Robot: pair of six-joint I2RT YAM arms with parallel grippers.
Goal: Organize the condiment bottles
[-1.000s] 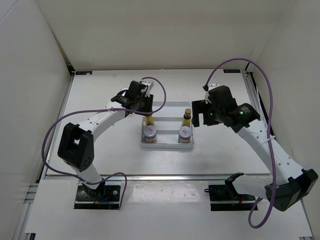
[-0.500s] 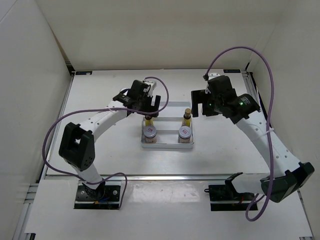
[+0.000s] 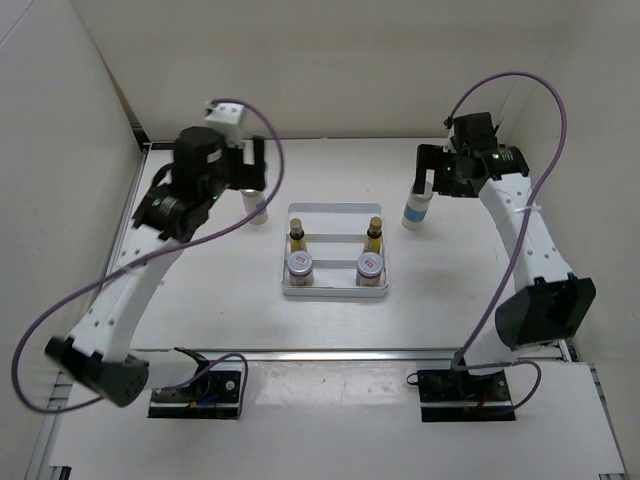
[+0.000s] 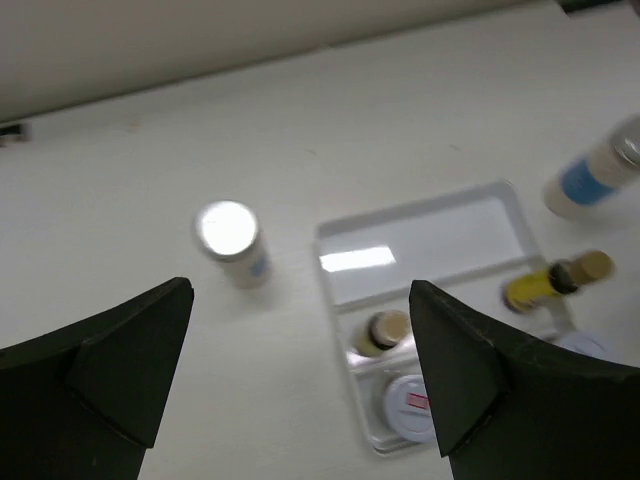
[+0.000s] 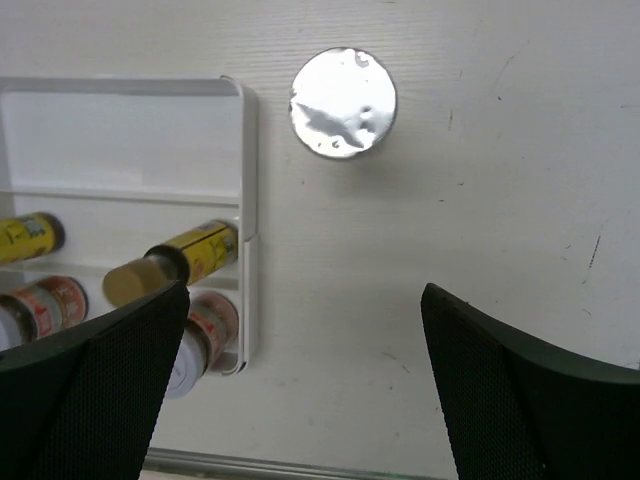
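Beside tray (image 3: 335, 220), two white bottles (image 3: 415, 208) (image 4: 232, 243)

No readable text anywhere. The short jar (image 4: 405, 400) has a white lid sticker with a red mark, too blurred to read. The second jar (image 3: 301, 265) looks the same, too small. The amber bottle (image 5: 185, 255) has a yellow label with dark print, illegible. The white bottle (image 4: 595, 178) has a blue band, lettering not resolvable.
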